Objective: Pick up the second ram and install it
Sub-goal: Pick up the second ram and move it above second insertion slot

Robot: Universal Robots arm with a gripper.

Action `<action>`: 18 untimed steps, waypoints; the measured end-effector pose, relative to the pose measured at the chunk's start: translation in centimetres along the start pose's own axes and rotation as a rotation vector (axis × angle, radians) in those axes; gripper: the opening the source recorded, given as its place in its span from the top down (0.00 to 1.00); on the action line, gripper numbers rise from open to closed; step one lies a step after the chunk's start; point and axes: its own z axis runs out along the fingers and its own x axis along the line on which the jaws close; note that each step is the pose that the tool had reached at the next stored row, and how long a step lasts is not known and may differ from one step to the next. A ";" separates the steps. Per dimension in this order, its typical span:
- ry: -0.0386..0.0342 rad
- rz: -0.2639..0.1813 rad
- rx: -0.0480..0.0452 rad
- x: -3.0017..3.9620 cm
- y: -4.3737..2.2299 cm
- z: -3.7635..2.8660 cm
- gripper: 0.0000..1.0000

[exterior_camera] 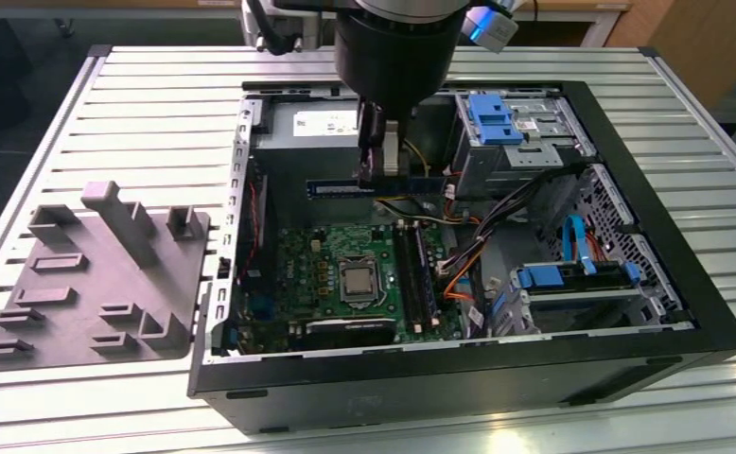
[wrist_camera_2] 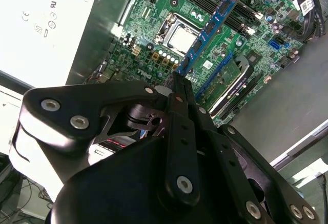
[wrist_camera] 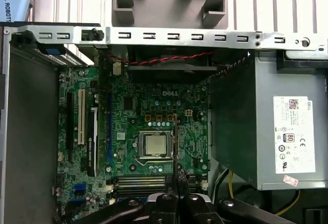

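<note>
A counter [exterior_camera: 153, 95] of pale metal slats carries an open computer case [exterior_camera: 469, 378] lying on its side. Beside the case, on the exterior view's left, is a grey tray [exterior_camera: 91, 274] with upright blocks. The arm reaches down from above into the case. Its gripper [wrist_camera_2: 177, 80] has the fingers [wrist_camera_2: 179, 106] pressed narrow on the second ram [wrist_camera_2: 207, 32]. The long blue-and-black stick stands on its edge, apart from the green motherboard [wrist_camera: 154, 106] below and near the power supply [exterior_camera: 311, 123]. I judge that this hold leaves the lower edge free for a slot. In the exterior view the arm's body hides the middle of the stick, so where exactly it is gripped is unclear. The memory slots [exterior_camera: 412, 274] are partly covered in the first wrist view, and I cannot tell whether one is already filled.
</note>
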 end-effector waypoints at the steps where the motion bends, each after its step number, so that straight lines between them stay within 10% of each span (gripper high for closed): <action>1: 0.0001 0.000 0.0000 0.00 0.00 0.02 0.88; 18: 0.0005 0.000 0.0000 0.04 -0.04 0.51 0.88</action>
